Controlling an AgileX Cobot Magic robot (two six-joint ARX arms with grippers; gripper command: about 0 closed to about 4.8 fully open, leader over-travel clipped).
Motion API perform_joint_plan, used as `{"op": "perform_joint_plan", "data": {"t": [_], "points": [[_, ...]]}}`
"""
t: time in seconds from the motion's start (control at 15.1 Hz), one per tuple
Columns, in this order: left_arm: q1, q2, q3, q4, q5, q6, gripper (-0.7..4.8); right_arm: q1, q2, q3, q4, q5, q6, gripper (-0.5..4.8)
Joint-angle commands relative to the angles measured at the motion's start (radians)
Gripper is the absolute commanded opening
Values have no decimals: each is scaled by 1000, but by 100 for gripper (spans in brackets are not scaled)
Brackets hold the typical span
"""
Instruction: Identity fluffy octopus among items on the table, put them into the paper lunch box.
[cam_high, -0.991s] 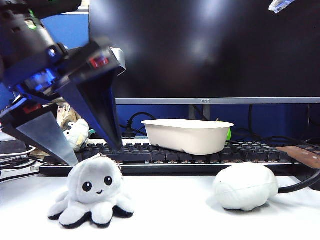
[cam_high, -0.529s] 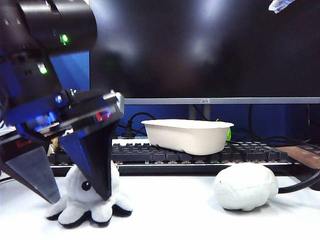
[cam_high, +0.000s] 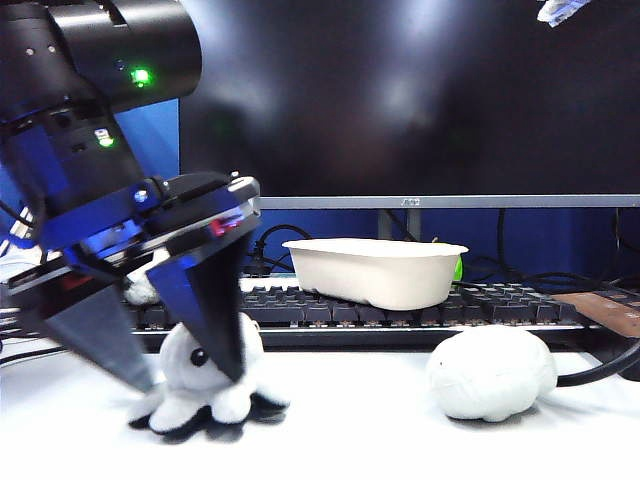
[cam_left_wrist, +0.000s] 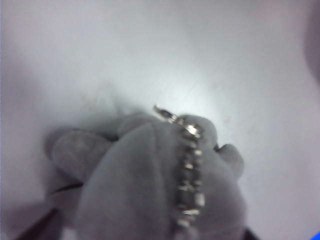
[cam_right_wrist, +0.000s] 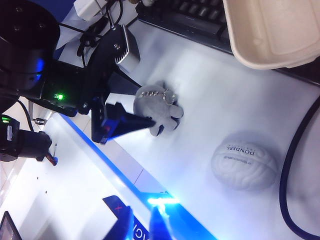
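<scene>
left gripper (cam_high: 185, 375) straddles the fluffy octopus (cam_high: 205, 390) near the table's (cam_high: 350, 430) front-left corner, jaws apart; right gripper (cam_right_wrist: 140, 225) hangs high, can't tell.

White brain-shaped plush lump (cam_high: 490, 373) toward the table's right side, black keyboard (cam_high: 420, 305) along its back edge, dark monitor (cam_high: 420, 100) behind, black cable (cam_right_wrist: 295, 170) beside the lump, possibly another small plush (cam_high: 140, 288) at back left

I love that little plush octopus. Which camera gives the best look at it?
The exterior view: the fluffy octopus shows its face and tentacles there, flanked by the left gripper and partly hidden by a finger. The left wrist view is a blurry close-up of its head and bead chain. The right wrist view shows it from above, small.
</scene>
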Motion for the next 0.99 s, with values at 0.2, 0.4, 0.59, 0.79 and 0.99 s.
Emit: {"op": "perform_joint_plan", "data": {"t": [0.2,0.4,0.59,0.79,0.99], "points": [[-2,-1,2,21,4,25,236,1,-3,4,10,-2,-4,54],[-2,-1,2,21,5,25,200,1,-3,4,10,-2,-5,54],[-2,-1,10,21,6,24,200,1,-3,4,10,-2,-5,54],[-3,-1,54,43,70,24,194,1,-3,4,10,-2,-5,54],[-3,-1,121,45,69,25,174,1,-3,4,10,-2,-5,54]]}}
